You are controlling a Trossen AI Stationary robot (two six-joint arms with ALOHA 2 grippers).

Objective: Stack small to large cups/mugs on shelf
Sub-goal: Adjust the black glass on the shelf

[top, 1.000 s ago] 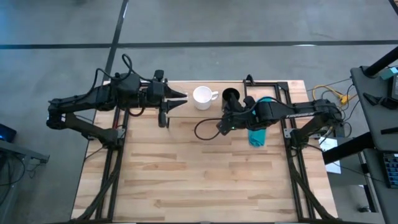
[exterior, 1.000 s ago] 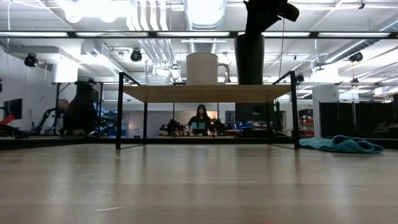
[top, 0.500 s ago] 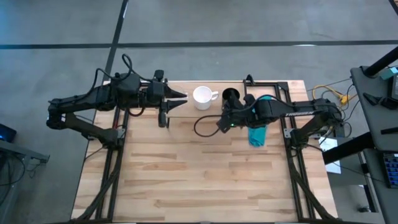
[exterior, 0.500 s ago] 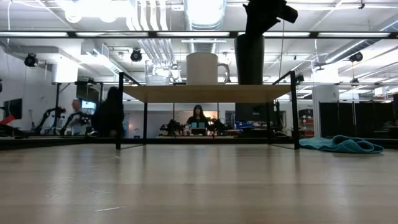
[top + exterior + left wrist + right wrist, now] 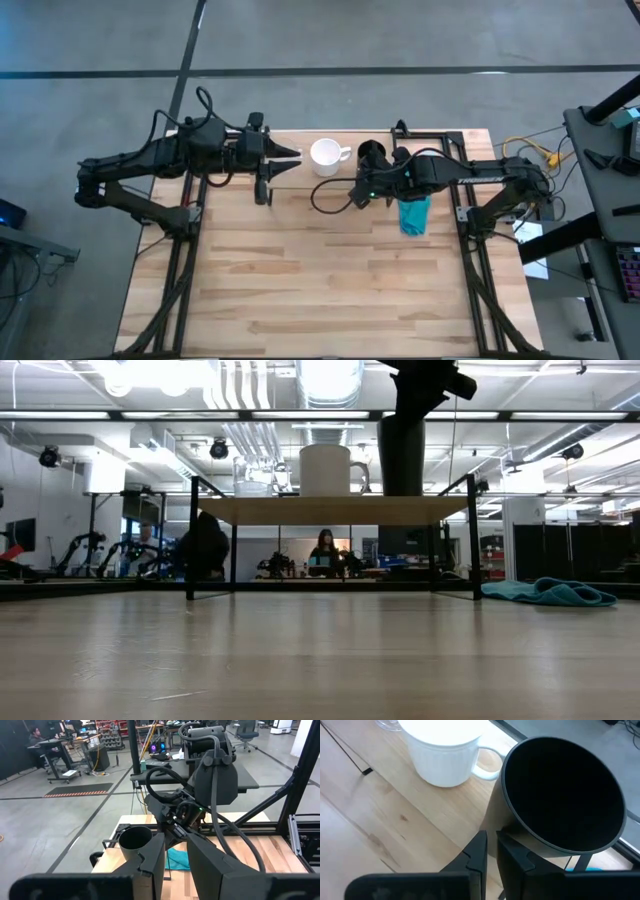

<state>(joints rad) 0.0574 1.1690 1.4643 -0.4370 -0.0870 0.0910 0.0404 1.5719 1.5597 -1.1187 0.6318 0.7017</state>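
Observation:
The black cup (image 5: 372,153) (image 5: 402,455) and the white mug (image 5: 325,156) (image 5: 325,470) stand upright side by side on the shelf's board (image 5: 330,510). A bit of clear glass (image 5: 387,724) shows beside the mug (image 5: 442,755). My right gripper (image 5: 363,178) (image 5: 491,840) is shut, just above the board, with its fingertips at the outer wall of the black cup (image 5: 560,795), below the rim. My left gripper (image 5: 297,157) (image 5: 176,845) hovers at the shelf's left end, open by a narrow gap and holding nothing. My right gripper has both fingertips (image 5: 480,837) outside the black cup, at its outer wall (image 5: 495,820) on the near side. It comes slanting down from above. I cannot tell whether the fingertips touch the wall. The cup stands upright on the shelf board.
A teal cloth (image 5: 413,215) (image 5: 548,592) lies on the table right of the shelf, under my right arm. The shelf's thin black legs (image 5: 190,540) stand at the table's far side. The wide near part of the tabletop (image 5: 330,280) carries nothing. People sit in the room behind.
My right arm has shifted a little toward the table's far side beside the black cup. The cup and the mug have stayed in place on the shelf. A person has walked across the room behind.

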